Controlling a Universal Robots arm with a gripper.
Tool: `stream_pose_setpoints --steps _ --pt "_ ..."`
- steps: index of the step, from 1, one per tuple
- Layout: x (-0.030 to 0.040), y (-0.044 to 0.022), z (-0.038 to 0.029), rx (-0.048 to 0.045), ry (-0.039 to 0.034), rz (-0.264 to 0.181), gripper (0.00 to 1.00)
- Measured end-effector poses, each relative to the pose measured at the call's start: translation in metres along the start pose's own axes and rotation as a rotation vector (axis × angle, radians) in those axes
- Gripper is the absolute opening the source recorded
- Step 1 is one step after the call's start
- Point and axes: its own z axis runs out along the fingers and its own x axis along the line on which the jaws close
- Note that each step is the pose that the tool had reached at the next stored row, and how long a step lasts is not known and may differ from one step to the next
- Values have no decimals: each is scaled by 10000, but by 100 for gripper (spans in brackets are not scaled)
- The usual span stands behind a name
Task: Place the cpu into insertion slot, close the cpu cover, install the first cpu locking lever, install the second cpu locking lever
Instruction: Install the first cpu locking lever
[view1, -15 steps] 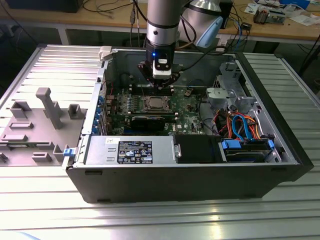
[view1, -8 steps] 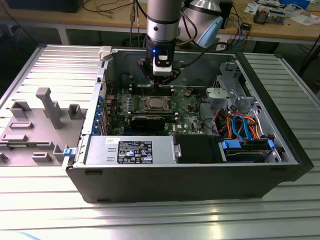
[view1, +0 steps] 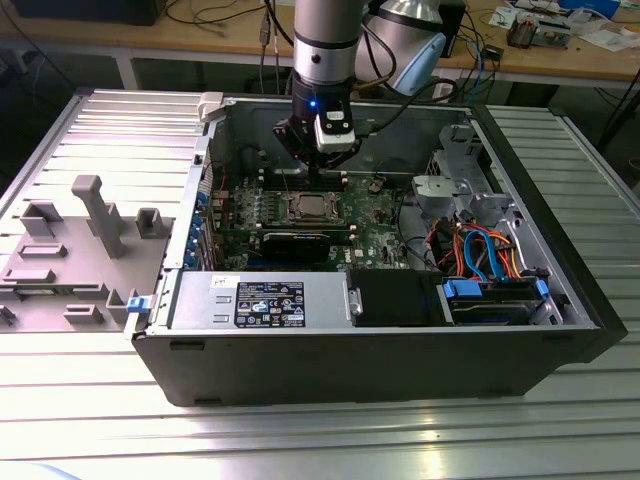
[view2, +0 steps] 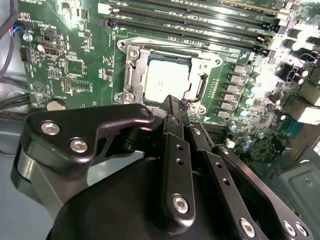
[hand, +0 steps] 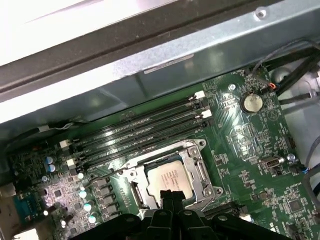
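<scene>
A: Where do we stand on the cpu (view2: 165, 80)?

B: We see it lying flat in the insertion slot (hand: 127, 172), silver top up, on the green board (view2: 75, 65) next to the memory slots (hand: 140, 130).

A: The cpu cover (view2: 134, 75)?

B: Looks down to us, with the frame around the chip and the top showing through the cut-out. We can't tell whether the levers are latched.

A: Pincer?

B: The gripper (view2: 175, 102) has its fingers together with nothing between them that we can make out. The tips are just over the socket's near edge, and we can't confirm contact. In the exterior view it hangs inside the open case (view1: 350, 350), above the socket.

A: Handling notes?

B: We'd rate the chip as light, stiff and smooth, so it could slip. Its contact side and the socket pins are fragile. We'd take it by opposite edges only and keep it level. The cover is thin sheet metal, probably springy, so we'd press on the frame, never on the chip.
</scene>
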Motion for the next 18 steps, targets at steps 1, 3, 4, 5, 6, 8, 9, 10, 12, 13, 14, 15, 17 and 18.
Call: stream_pose_setpoints --steps 1,3,4,5,6,8,9,10,12,13,14,15,17,18 --pt "0 0 -1 -97 28 -4 11" --pt "0 0 0 -120 8 -24 11" --pt "0 0 1 -132 -29 -81 11" --pt "1 -1 2 -176 -154 -121 11" --pt "3 -2 3 -239 -324 -154 11" --pt "3 -1 3 -273 -420 -182 11" --pt "3 -1 3 -273 -421 -183 11" --pt "3 -1 3 -273 -421 -183 11" --pt "4 -2 2 -272 -420 -183 11" --pt "4 -2 2 -272 -421 -182 11" --pt "4 -2 2 -272 -420 -183 11" --pt "4 -2 2 -272 -421 -183 11" --pt "4 -2 2 -272 -421 -183 11" --pt "4 -2 2 -272 -420 -184 11"
